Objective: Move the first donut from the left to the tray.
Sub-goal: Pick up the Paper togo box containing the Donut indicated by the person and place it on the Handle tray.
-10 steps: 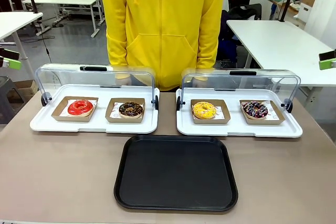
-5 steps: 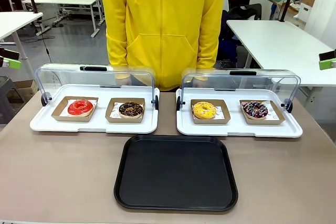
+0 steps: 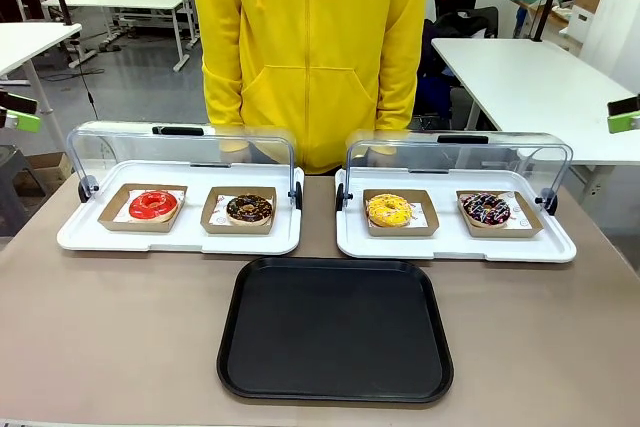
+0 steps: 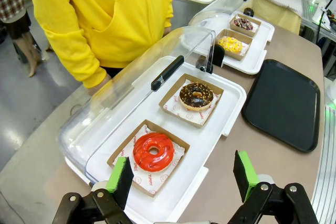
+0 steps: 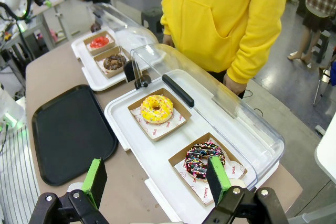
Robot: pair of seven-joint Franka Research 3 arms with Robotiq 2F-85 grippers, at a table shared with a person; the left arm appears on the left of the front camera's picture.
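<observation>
We judge the ring donut with glossy red icing (image 3: 153,204), lying in its shallow brown cardboard holder (image 4: 169,135) at 10 o'clock from the flat black plastic tray (image 3: 335,332), light, soft and smear-prone, so grip the holder's stiffer wall; left gripper (image 4: 182,174) and right gripper (image 5: 156,178) jaws both released.

Red donut (image 3: 153,204) in left case; black tray (image 3: 335,329) bare.

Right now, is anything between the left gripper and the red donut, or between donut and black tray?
Nothing visible. The clear lid is swung back, the open left gripper faces the red donut, and only the white tray's low rim precedes the black tray.
</observation>
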